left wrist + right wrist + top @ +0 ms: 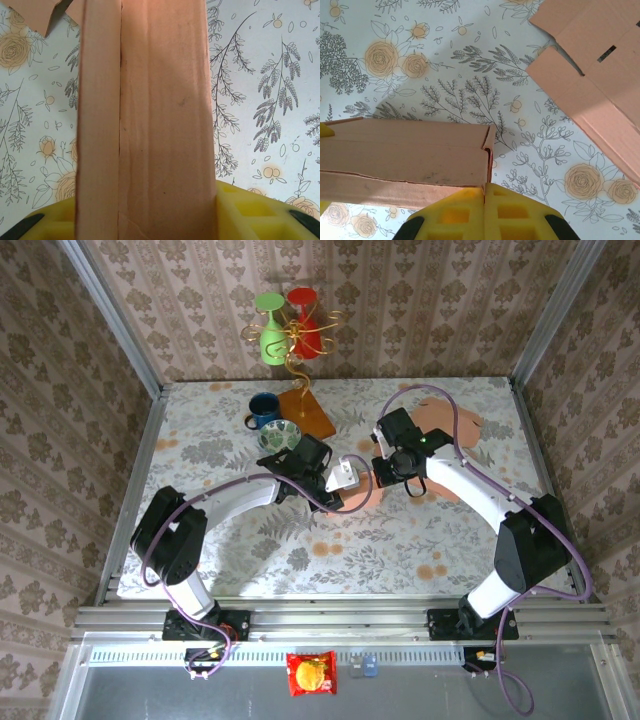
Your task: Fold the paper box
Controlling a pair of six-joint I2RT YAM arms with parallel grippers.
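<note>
- Now the box point(345, 478) sits over the middle of the table point(300, 550), held between both arms.
- Firmly, the left gripper point(150, 220) clamps a broad panel, likely to steady it.
- Opposite, the right gripper point(485, 197) pinches a thin end flap, probably to crease it.

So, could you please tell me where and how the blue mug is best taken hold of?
Probably by its rim, from straight above: the blue mug stands upright with its mouth open. Pinch the far-left wall, since the patterned bowl crowds its near-right side and the wooden stand base sits to its right.
</note>
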